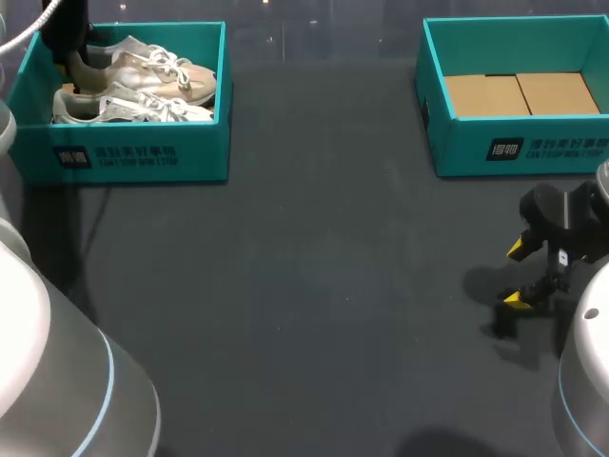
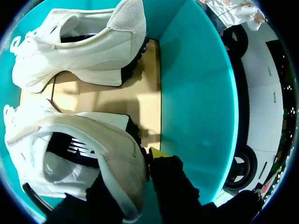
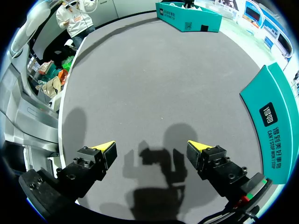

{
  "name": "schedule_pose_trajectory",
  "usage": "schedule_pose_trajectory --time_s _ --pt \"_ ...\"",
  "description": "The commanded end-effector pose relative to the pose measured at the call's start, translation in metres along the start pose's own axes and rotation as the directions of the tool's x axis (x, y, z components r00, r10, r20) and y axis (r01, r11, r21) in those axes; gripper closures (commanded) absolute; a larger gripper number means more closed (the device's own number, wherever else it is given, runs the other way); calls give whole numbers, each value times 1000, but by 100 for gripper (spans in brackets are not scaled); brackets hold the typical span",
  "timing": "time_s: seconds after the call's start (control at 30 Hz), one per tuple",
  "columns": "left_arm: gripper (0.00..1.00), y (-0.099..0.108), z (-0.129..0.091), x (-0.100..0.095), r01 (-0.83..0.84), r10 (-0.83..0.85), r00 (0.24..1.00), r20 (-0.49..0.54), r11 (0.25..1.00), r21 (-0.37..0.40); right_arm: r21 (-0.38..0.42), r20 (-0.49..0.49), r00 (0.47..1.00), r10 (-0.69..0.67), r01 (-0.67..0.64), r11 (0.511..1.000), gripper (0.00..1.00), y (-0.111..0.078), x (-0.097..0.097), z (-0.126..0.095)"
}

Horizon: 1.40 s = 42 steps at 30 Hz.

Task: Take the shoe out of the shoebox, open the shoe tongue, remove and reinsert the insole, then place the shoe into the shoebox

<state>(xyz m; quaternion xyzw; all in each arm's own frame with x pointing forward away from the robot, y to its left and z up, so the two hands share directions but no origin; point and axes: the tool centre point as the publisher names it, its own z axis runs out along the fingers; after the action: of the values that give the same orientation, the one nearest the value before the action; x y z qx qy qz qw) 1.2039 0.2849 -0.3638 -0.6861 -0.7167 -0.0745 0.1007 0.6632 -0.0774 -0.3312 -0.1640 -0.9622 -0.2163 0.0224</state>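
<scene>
Table, dark grey, seen from the head view:

- Left shoebox, teal, sat at 10 o'clock. Two pale lace-up shoes lay side by side in it, heels toward 9 o'clock.
- Left gripper was down inside that box at the heel end.
- In the left wrist view we saw the left gripper clamped on the held shoe. One finger was inside the heel opening. The other finger, yellow-tipped, pressed the outside of the heel, close by the teal wall.
- The held shoe still rested on the box's cardboard floor.
- The second shoe lay just ahead of the gripper, untouched.
- Right shoebox stood at 2 o'clock, with only a cardboard insert showing inside.
- Right gripper hung over bare table at 4 o'clock, just in front of the right shoebox.
- In the right wrist view its fingers stood wide apart, with only table between them
</scene>
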Motion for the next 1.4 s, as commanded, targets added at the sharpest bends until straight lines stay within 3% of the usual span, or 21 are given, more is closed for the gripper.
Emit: schedule_pose_trajectory --time_s 0.03,0.2,0.23,0.27,0.33,0.4,0.47,0.6,1.0,1.3,1.4 --pt "100 2 9 -3 -3 3 1000 -3 1000 -6 3 3 1000 1 -1 1000 0 0 1 1" --pt "100 -1 18 -2 -23 23 1000 -6 1000 -12 3 3 1000 1 -1 1000 0 0 1 1" --pt "93 -1 19 -1 -26 26 1000 -4 1000 -10 3 3 1000 1 -1 1000 0 0 1 1" --pt "77 -2 20 0 -27 27 1000 -3 1000 -9 3 3 1000 1 -1 1000 0 0 1 1" --pt "58 -3 20 2 -35 36 999 5 999 -8 3 3 1000 1 -1 1000 0 0 1 1" --pt "48 -5 17 4 -37 37 999 13 999 -12 3 3 1000 1 -1 1000 0 0 1 1" --pt "29 -8 13 7 -41 41 999 26 999 -16 3 3 1000 1 -1 1000 0 0 1 1" --pt "16 -11 3 9 -44 46 998 44 999 -32 3 3 1000 1 -1 1000 0 0 1 1" --pt "3 -25 -63 9 -60 78 981 176 993 -105 3 3 1000 1 -1 1000 0 0 1 1" --pt "0 -71 -110 22 -99 127 971 204 985 -142 3 3 1000 1 -1 1000 0 0 1 1" --pt "0 -89 -120 21 -159 178 973 146 978 -132 3 3 1000 1 -1 1000 0 0 1 1"
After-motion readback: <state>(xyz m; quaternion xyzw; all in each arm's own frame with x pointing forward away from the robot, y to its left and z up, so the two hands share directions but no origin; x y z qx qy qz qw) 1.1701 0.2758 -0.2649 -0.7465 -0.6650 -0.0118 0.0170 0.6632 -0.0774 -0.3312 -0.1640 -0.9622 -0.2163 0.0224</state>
